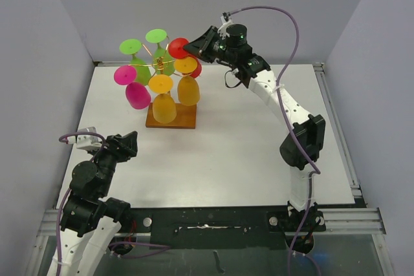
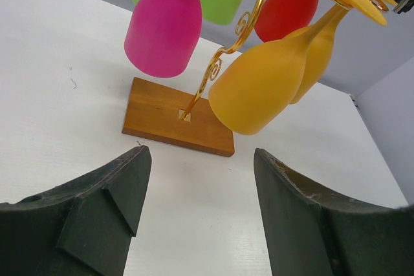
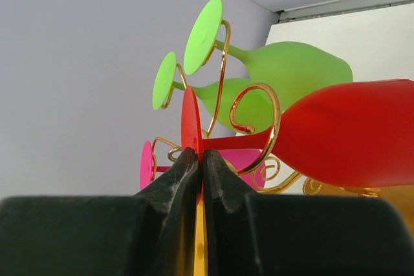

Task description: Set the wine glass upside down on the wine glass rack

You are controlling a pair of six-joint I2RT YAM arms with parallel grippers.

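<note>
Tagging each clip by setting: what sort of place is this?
Likely a lab test cell: plain grey partition walls enclose a white tabletop on an aluminium rail frame, two black robot arms bolted on.

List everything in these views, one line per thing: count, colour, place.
wine glass rack: one, gold wire on a brown wooden base, far left part of the table
green wine glasses: two, green, hanging upside down on the rack's far side
magenta wine glass: one, magenta, hanging upside down on the rack's left
orange wine glasses: two, orange-yellow, hanging upside down on the rack's near side
red wine glass: one, red, on the rack's right, stem at a wire curl
table: one, white, under the rack
walls: grey, on three sides
left gripper: one, black, open and empty, near left of the table
right gripper: one, black, shut on the red wine glass's foot
</note>
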